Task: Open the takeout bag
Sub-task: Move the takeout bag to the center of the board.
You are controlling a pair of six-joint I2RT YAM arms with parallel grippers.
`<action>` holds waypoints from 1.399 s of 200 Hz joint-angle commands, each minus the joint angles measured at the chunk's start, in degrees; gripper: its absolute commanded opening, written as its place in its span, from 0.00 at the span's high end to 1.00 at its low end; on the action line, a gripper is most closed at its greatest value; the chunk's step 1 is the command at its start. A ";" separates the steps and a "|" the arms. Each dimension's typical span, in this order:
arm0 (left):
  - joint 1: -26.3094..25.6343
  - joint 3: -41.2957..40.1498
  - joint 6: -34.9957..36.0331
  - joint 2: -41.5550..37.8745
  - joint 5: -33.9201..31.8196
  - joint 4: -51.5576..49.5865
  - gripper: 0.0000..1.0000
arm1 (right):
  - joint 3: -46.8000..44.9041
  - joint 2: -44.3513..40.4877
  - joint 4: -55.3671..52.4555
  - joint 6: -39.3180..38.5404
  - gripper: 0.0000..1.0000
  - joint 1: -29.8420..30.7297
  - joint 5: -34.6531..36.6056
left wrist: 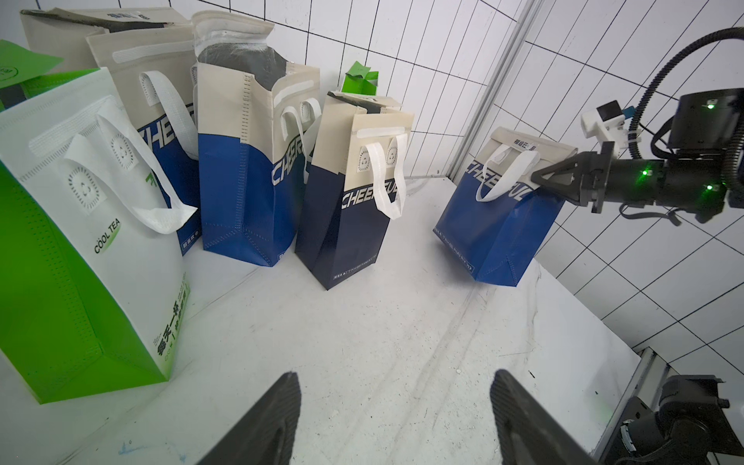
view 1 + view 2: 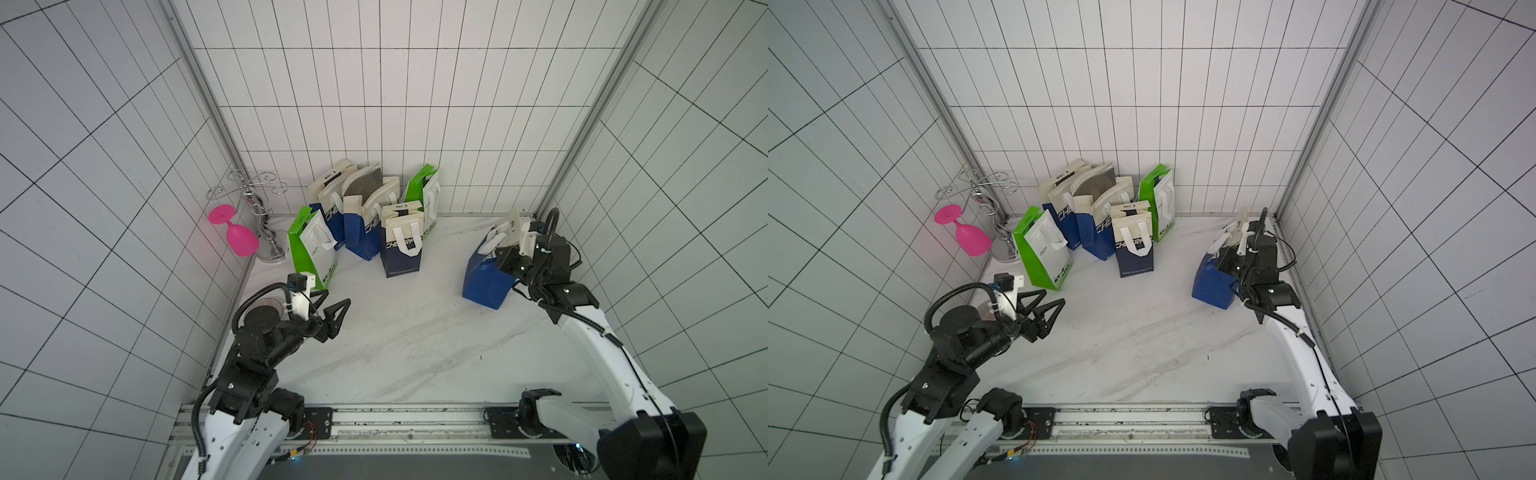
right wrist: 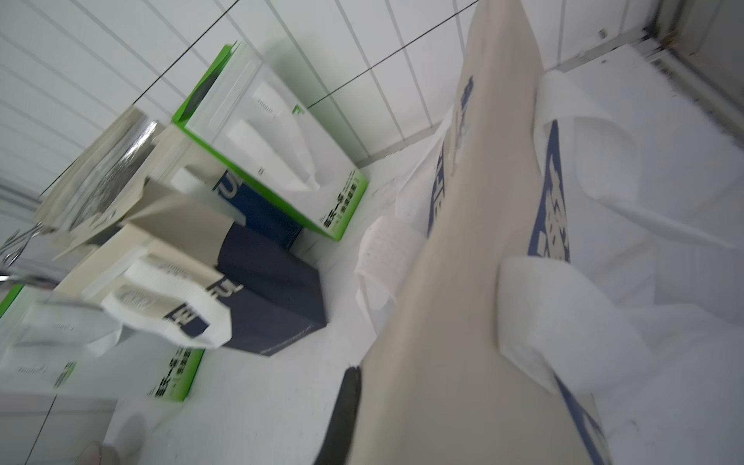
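Blue-and-beige takeout bag (image 2: 486, 282): in both top views it stands right of centre on the white marbled bench (image 2: 415, 345), well apart from the rest. At its beige top is the right tool (image 2: 503, 254), fingers together on the fabric. Lower left of centre is the left tool (image 2: 337, 297), above the bench, fingers apart, nothing between them. Upper centre, against the back wall: five other bags (image 2: 401, 249), two green-and-white, three blue or navy with beige tops, one of them gaping. Upper left: pink goblet (image 2: 243, 243), foot uppermost, beside a chrome rack (image 2: 272, 252).

Left wrist view: takeout bag (image 1: 495, 237) right of centre; right tool (image 1: 538, 177) pinched at its upper edge. The left tool's dark fingers (image 1: 282, 406) sit at the bottom edge, wide apart.

Right wrist view, blurred: the bag's beige top (image 3: 463, 322) runs from bottom centre to the top edge, a white handle (image 3: 563, 306) on each side. One dark finger (image 3: 346, 402) lies against it. Other bags at left.
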 commanded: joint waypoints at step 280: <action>-19.79 -3.15 10.82 57.20 7.31 68.99 0.14 | -9.02 -16.74 -22.26 -14.05 0.67 19.88 16.54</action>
